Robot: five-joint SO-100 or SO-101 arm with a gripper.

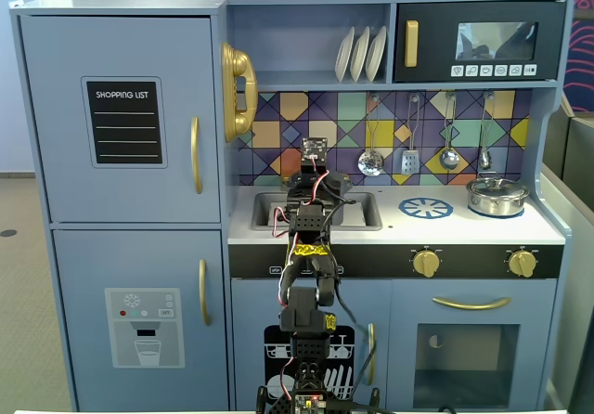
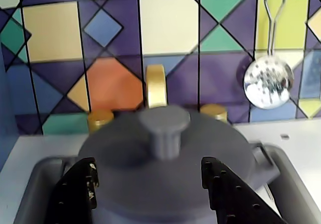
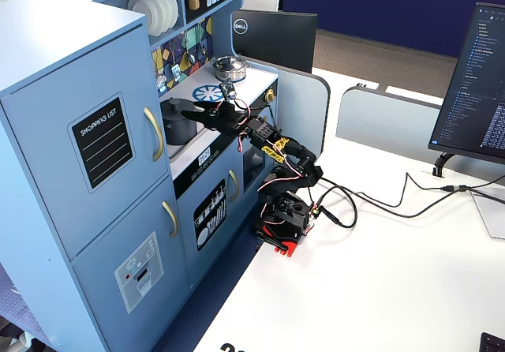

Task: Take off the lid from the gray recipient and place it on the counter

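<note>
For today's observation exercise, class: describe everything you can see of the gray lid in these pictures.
The lid is a round, matte dark gray disc, plastic-looking, with a short mushroom-shaped knob at its centre. It sits level and closed on the gray pot, which stands in the sink recess. In the wrist view the end effector is open, its black fingers either side of the knob; whether they touch the lid cannot be told.

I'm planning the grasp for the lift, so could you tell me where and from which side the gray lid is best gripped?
Grip the lid by its central knob, coming from above. The knob stands upright as a short stem with a wider cap, likely the only part narrow enough; the disc spans the whole gray pot in the sink. The gripper is open, fingers straddling it.
</note>
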